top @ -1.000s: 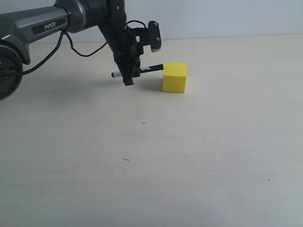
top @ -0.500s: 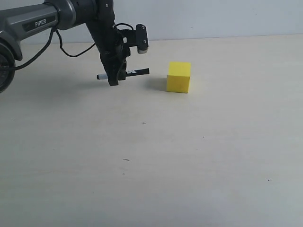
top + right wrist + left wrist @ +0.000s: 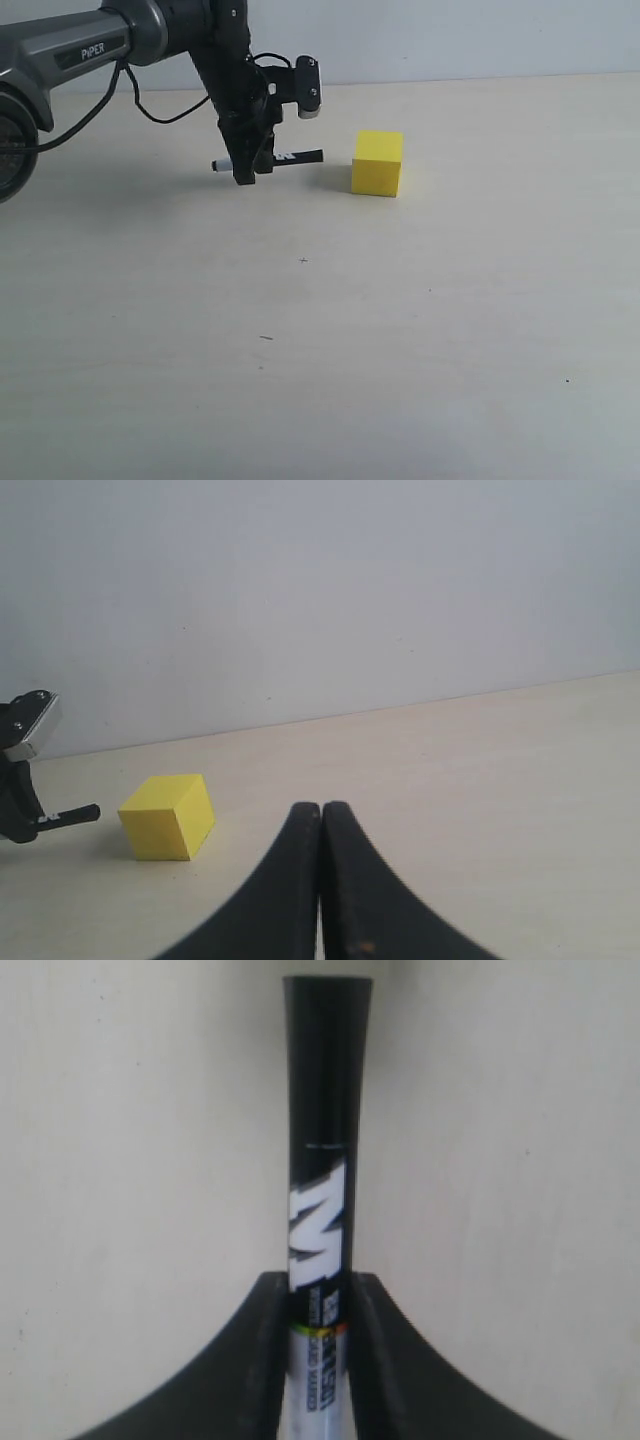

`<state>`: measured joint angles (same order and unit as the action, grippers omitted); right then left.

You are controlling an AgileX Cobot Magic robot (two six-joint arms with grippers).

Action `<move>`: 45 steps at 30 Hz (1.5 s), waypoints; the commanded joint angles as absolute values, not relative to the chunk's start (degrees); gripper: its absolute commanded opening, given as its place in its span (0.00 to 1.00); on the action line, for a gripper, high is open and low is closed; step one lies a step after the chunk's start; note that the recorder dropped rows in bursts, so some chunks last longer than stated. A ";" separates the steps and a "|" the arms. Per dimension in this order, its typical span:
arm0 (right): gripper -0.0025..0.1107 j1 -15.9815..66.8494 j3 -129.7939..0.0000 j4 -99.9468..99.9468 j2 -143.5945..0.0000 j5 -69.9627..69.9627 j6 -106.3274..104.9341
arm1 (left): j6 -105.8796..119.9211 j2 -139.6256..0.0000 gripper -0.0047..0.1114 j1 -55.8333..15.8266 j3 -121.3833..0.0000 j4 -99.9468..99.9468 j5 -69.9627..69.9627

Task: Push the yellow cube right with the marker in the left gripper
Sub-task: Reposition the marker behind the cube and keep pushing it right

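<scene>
The yellow cube (image 3: 377, 163) rests on the pale table at the back centre; it also shows in the right wrist view (image 3: 167, 816). To its left, my left gripper (image 3: 247, 165) is shut on the marker (image 3: 296, 156), which lies level with its black cap pointing right at the cube. A small gap separates the cap tip from the cube's left face. In the left wrist view the marker (image 3: 324, 1160) sticks out between the black fingers (image 3: 262, 1360), held by the left gripper (image 3: 318, 1295). My right gripper (image 3: 321, 815) is shut with nothing in it, off the exterior view.
The dark grey arm marked "PiPER" (image 3: 90, 50) reaches in from the left with a looping black cable (image 3: 160, 105). A pale wall (image 3: 450, 35) runs along the table's far edge.
One second ago the marker's cap touched the cube. The left gripper then drew back left, leaving the cube slightly further right, and has now crept back right toward it.
</scene>
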<state>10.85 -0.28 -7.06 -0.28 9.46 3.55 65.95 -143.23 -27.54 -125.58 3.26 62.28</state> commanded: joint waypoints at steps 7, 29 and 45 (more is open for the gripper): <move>0.02 10.64 0.00 -7.10 0.00 8.89 3.07 | 65.28 -145.45 0.04 -28.01 -126.77 3.19 59.36; 0.02 10.64 0.00 -7.10 0.00 8.89 3.07 | 68.16 -145.55 0.04 -31.81 -129.43 2.02 57.17; 0.02 10.64 0.00 -7.10 0.00 8.89 3.07 | 62.30 -147.41 0.04 -34.65 -129.43 -2.37 51.76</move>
